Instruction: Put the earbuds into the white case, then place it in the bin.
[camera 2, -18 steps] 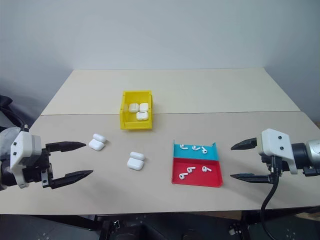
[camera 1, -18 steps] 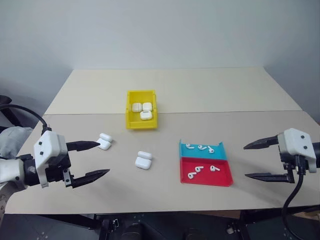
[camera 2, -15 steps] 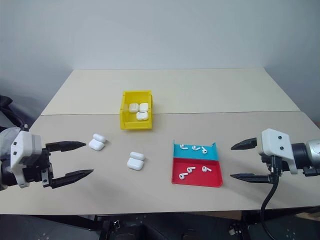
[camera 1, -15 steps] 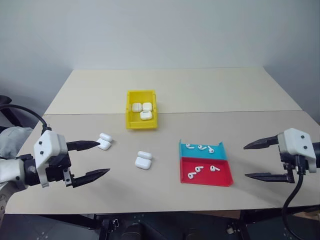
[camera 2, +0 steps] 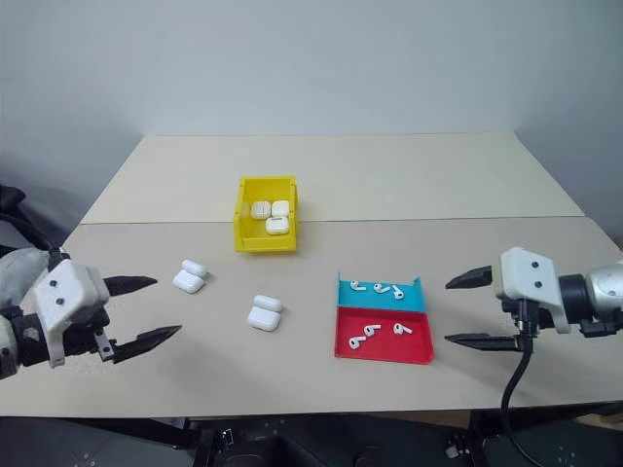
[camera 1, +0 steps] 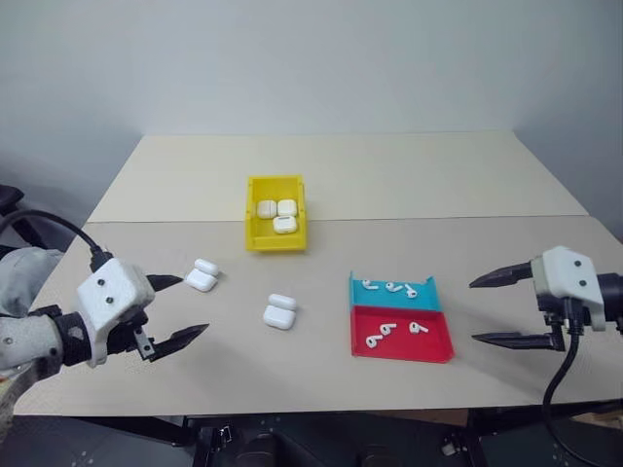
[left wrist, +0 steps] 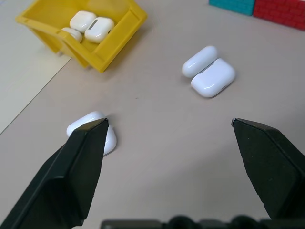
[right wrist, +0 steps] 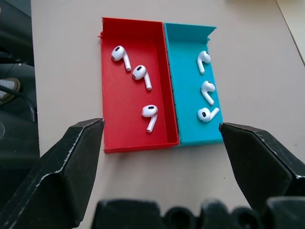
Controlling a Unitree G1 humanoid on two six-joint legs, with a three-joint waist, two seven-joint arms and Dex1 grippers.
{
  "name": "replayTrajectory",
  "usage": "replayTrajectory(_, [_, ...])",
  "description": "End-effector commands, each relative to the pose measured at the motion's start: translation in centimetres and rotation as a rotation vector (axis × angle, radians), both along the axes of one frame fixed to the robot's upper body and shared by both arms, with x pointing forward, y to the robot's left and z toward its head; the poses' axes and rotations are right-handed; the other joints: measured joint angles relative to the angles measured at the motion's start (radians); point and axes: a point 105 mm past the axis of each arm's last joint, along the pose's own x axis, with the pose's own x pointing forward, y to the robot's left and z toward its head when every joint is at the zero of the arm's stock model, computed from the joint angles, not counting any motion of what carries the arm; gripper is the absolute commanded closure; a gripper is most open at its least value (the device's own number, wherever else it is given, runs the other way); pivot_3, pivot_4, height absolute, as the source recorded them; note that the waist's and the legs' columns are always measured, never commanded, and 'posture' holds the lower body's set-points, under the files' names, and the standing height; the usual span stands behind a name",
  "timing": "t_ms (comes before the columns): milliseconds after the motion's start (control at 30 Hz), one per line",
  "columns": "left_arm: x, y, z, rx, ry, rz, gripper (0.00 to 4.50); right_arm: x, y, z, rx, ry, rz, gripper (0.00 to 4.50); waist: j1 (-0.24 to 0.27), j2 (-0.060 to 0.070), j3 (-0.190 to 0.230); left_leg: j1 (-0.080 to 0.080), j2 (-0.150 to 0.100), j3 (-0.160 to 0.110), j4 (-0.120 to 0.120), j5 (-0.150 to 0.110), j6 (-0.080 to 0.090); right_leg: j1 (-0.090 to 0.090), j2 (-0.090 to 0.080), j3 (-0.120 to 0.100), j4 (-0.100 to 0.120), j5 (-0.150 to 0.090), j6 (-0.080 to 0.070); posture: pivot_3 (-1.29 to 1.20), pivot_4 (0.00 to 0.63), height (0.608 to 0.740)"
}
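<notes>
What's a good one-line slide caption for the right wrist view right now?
Open right gripper poised beside the red-and-teal tray, three earbuds in each compartment.

Bare table (camera 1: 321,272) separates the bin (camera 1: 275,233), open cases (camera 1: 279,311) and tray (camera 1: 400,326).

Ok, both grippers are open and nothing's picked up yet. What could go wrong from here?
Three risks.
1. The earbuds lie close together in the red-and-teal tray; the right gripper with its wide fingers may nudge a neighbour or catch the low wall.
2. Two open cases sit on the table, the nearer white case and another, so the left gripper could go for the wrong one.
3. The bin already holds three cases, leaving little room.
</notes>
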Motion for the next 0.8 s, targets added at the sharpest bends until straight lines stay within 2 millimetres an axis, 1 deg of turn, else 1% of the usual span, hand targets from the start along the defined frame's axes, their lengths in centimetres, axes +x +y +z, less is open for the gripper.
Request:
replayTrajectory(33, [0.2,-0.1,1.1,0.096,0.019,0.04,0.0,0.2,0.4,1.1,-0.006,-0.057,0.021,0.04,0.001,0.0,0.0,0.0,0.0,0.0,0.0,0.0,0.0,0.0,0.0,0.0,0.0,0.0,0.0,0.0,0.15,0.74])
replayTrajectory(67, [0.2,0.0,1.2,0.114,0.03,0.054,0.0,0.1,0.5,1.2,-0.003,-0.057,0.022,0.04,0.002,0.0,0.0,0.0,0.0,0.0,0.0,0.0,0.0,0.0,0.0,0.0,0.0,0.0,0.0,0.0,0.15,0.74])
replayTrajectory(133, [1.1,1.1,1.3,0.144,0.108,0.15,0.0,0.1,0.4,0.9,-0.007,-0.052,0.016,0.04,0.002,0.0,0.0,0.0,0.0,0.0,0.0,0.0,0.0,0.0,0.0,0.0,0.0,0.0,0.0,0.0,0.15,0.74])
replayTrajectory(233, [3.1,2.9,1.3,0.151,0.23,0.312,0.0,0.1,0.5,0.2,-0.012,-0.034,0.007,0.04,0.004,0.0,0.0,0.0,0.0,-0.001,0.0,0.0,0.0,0.0,0.0,-0.001,0.001,0.0,0.0,0.0,0.15,0.74])
replayTrajectory(367, [6.5,4.2,1.3,0.108,0.329,0.485,0.0,0.4,0.9,0.0,-0.006,-0.032,0.002,0.04,0.001,-0.001,0.0,0.0,-0.001,-0.001,0.0,0.0,0.0,-0.001,0.0,0.0,0.003,0.0,0.001,0.0,0.15,0.74])
replayTrajectory(433, [7.7,4.1,1.3,0.094,0.381,0.522,0.0,0.7,1.1,-0.1,-0.003,-0.033,0.0,0.04,0.001,-0.002,0.001,-0.001,-0.002,-0.001,0.001,0.0,0.0,-0.002,0.0,0.0,0.005,0.0,0.001,0.0,0.15,0.74])
replayTrajectory(467, [8.2,4.1,1.2,0.124,0.396,0.521,0.0,0.8,1.1,-0.1,-0.002,-0.033,-0.001,0.04,-0.002,-0.003,0.002,-0.001,-0.002,-0.001,0.002,0.0,0.0,-0.003,0.0,0.001,0.006,-0.001,0.001,0.0,0.15,0.74])
replayTrajectory(633, [10.4,3.6,1.3,0.138,0.496,0.55,0.0,0.8,1.4,-0.5,0.005,-0.021,0.008,0.04,0.0,-0.007,0.004,-0.002,-0.002,0.0,0.002,0.0,0.0,-0.005,0.001,0.003,0.006,-0.001,0.002,0.0,0.15,0.74])
replayTrajectory(800, [12.3,2.4,1.1,0.136,0.565,0.534,0.0,1.0,1.4,-0.4,0.001,-0.009,0.01,0.04,0.001,-0.007,0.004,-0.003,-0.002,0.0,0.003,0.0,0.0,-0.005,0.001,0.003,0.007,-0.001,0.002,0.0,0.15,0.74])
